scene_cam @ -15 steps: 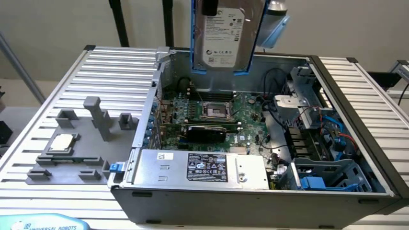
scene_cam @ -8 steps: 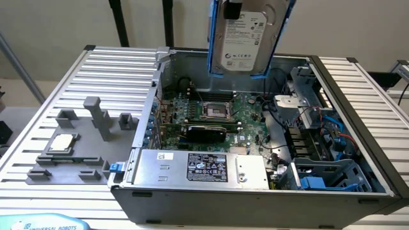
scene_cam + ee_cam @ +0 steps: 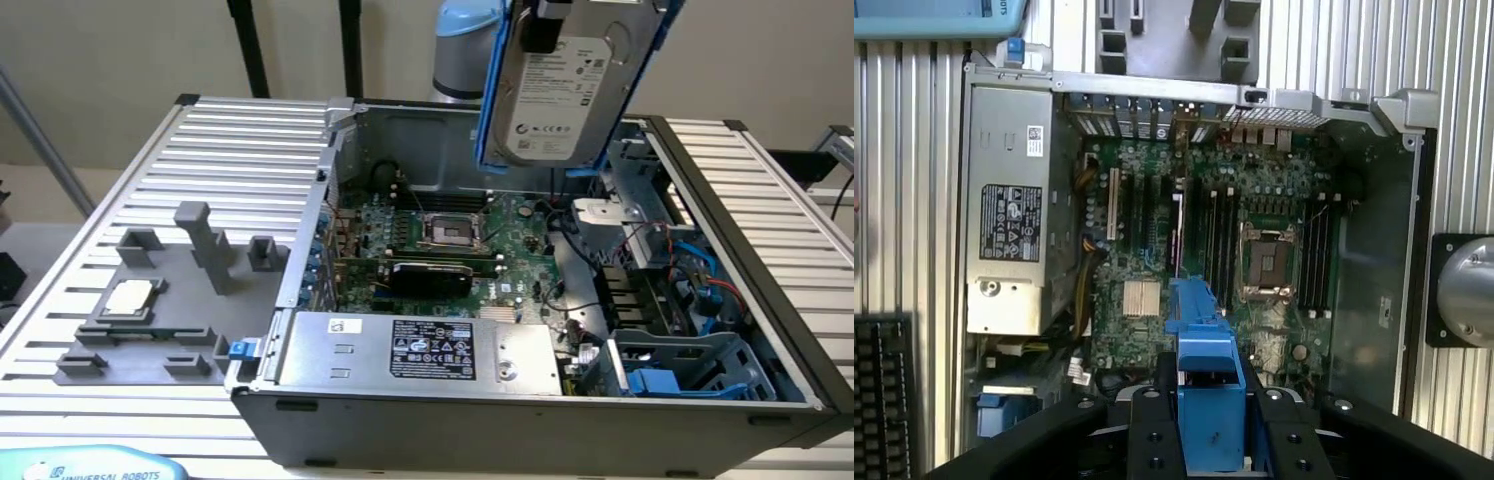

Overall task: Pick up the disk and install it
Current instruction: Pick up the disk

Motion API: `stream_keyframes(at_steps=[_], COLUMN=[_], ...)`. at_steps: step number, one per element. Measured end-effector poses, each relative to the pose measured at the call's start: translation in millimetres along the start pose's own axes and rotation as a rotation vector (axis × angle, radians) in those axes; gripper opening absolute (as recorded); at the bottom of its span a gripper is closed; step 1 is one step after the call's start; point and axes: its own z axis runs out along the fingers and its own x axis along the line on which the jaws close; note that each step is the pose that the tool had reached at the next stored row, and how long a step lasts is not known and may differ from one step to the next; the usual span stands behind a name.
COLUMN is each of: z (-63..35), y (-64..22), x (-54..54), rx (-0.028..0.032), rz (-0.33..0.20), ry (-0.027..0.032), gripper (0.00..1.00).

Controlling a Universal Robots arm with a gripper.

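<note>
Pincer [image 3: 1209, 432] clasping disk [image 3: 561, 92], blue panel [image 3: 96, 468] reading "UNIVERSAL ROBOTS"

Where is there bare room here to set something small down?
The ribbed table is bare between the grey fixture plate and the far edge, at the exterior view's left. Another bare strip runs along the computer case at the exterior view's right. Inside the case it is crowded: motherboard, cables, power supply, with the disk held in the jaws above it.

You get soft, even light from overhead in both views. The ribbed table [image 3: 240, 130] shines pale, and the disk [image 3: 567, 85] label catches mild glare. Deep inside the case [image 3: 534, 420], the walls and corners lie in shadow.
</note>
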Motion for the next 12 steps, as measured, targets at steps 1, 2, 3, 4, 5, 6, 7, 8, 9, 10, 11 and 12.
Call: stream_keyframes(at_steps=[1, 2, 3, 4, 5, 6, 7, 8, 9, 10, 11, 12], z=[-0.1, -0.2, -0.3, -0.3, -0.4, -0.4, -0.4, -0.5, -0.5, -0.5, -0.6, -0.6], y=[-3.8, -7.4, -11.0, -14.1, -16.5, -18.6, -20.7, -23.0, -25.1, -27.2, -29.3, -31.4], x=[2.3, 4.8, 7.6, 10.3, 13.4, 16.7, 20.1, 23.6, 27.0, 30.5, 34.0, 37.5], rx=[0.0000, -0.0001, -0.0001, 0.0000, 0.0000, -0.0001, -0.0001, 0.0000, 0.0000, 0.0000, 0.0000, 0.0000], rz=[0.000, 0.000, 0.000, 0.000, 0.000, 0.000, 0.000, 0.000, 0.000, 0.000, 0.000, 0.000], ry=[0.0000, 0.0000, 0.0001, 0.0000, 0.0000, -0.0001, 0.0000, 0.0000, 0.0000, 0.0000, 0.0000, -0.0001], gripper=[0.33, 0.33, 0.33, 0.33, 0.33, 0.33, 0.33, 0.33, 0.33, 0.33, 0.33, 0.33])
